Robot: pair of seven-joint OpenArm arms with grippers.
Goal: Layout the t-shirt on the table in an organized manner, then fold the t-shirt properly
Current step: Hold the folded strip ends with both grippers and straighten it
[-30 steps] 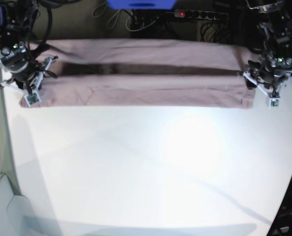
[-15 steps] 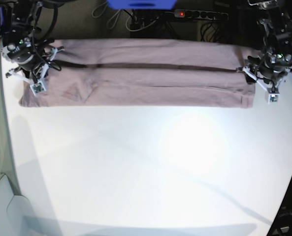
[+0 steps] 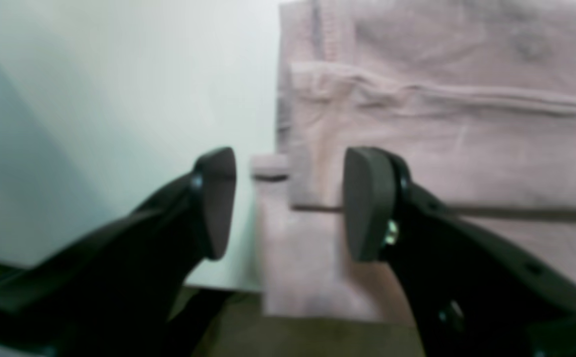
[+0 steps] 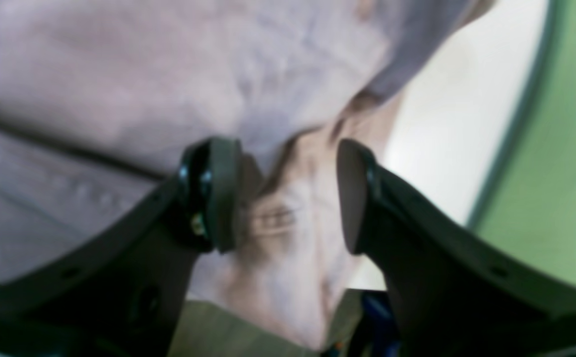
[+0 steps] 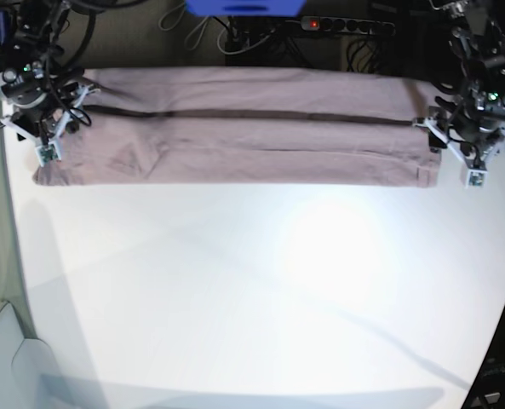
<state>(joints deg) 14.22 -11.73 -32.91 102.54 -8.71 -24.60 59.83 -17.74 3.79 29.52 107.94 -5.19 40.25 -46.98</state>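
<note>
The t-shirt [image 5: 235,136] lies as a long folded band along the far edge of the table [image 5: 252,290], its long axis running left to right, with a dark fold line down its length. One arm stands at each short end.

The right gripper [image 4: 288,193], at the left end of the base view, has its jaws apart over rumpled cloth; nothing is seen pinched between them. The left gripper [image 3: 288,203], at the right end, also has its jaws apart, straddling the cloth's edge, with no visible grip.

Judgement: the next fold would bring one short end toward the other along that long axis. Each gripper is close to its own end.
</note>
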